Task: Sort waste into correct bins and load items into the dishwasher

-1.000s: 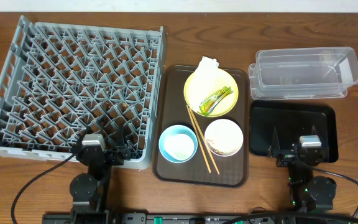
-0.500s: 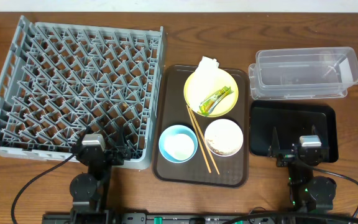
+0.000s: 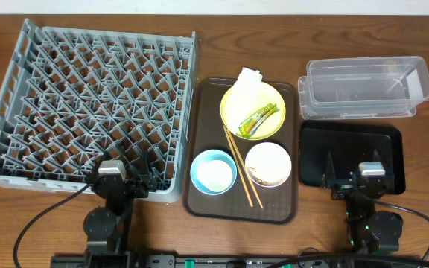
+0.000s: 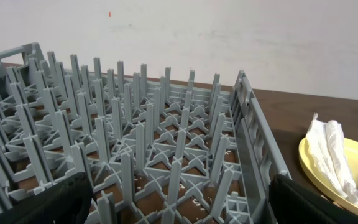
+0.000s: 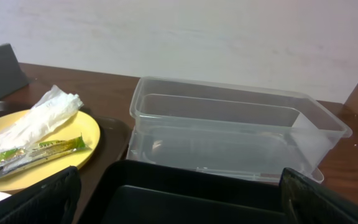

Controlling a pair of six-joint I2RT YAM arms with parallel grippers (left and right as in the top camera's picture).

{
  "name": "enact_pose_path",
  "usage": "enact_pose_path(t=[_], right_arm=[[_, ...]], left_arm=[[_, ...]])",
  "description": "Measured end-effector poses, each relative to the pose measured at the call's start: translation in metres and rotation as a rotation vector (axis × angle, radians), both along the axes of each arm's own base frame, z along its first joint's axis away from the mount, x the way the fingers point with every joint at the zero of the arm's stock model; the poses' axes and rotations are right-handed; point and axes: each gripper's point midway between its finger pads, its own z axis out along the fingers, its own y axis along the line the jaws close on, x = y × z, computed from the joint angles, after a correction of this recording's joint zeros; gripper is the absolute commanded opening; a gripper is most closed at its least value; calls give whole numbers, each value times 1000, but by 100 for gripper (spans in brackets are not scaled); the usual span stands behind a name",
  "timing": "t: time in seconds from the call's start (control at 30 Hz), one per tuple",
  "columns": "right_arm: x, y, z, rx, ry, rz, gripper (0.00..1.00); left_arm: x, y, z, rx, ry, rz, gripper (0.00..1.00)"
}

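**Mia:** The table (image 3: 222,30) is brown wood, and the wall (image 4: 229,37) behind it is plain white. What is that big grey thing?

**Ben:** That is the rack (image 3: 88,104). It sits on the left side of the table and has rows of pegs that stick up.

**Mia:** And in the middle?

**Ben:** A brown tray (image 3: 199,201). The yellow plate (image 3: 233,104) is at the back of it. A scrunched white napkin (image 3: 249,77) lies on the plate's far edge. A little green wrapper (image 3: 260,119) lies on the plate too.

**Mia:** I see two bowls.

**Ben:** Yes, at the front of the tray. The blue bowl (image 3: 213,172) is on the left. The white bowl (image 3: 267,164) is on the right, with pale crumbs (image 3: 263,173) inside. The chopsticks (image 3: 242,165) lie slanted between the two bowls.

**Mia:** Where are the bins?

**Ben:** On the right. The clear tub (image 3: 363,89) is at the back, and the black tray (image 3: 352,145) is just in front of it.

**Mia:** What are the robot's hands doing?

**Ben:** The left gripper (image 3: 123,170) hangs over the near edge of the rack. Its fingers (image 4: 42,202) are spread wide and hold nothing. The right gripper (image 3: 352,165) hangs over the near edge of the black tray. Its fingers (image 5: 30,196) are wide apart too, with nothing between them.
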Motion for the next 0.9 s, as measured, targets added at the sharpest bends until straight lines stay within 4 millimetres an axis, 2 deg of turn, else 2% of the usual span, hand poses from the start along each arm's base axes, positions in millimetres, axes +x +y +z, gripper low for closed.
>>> enact_pose_path(t=[0.33,0.5,0.67,0.8,0.9], right_arm=[[0,0,0,6,0,1,99],[0,5,6,68,-24,22,99],[0,6,4,125,-15,25,99],[1,6,1,154,30,21,99],[2,6,11,164,70,17,99]], left_arm=[[0,0,0,0,0,0,93],[0,0,0,-1,-2,-2,94],[-1,0,0,-5,14,-2,93],[-7,-1,-7,-14,98,-5,93],[-14,-2,-13,-29,192,-4,93]])
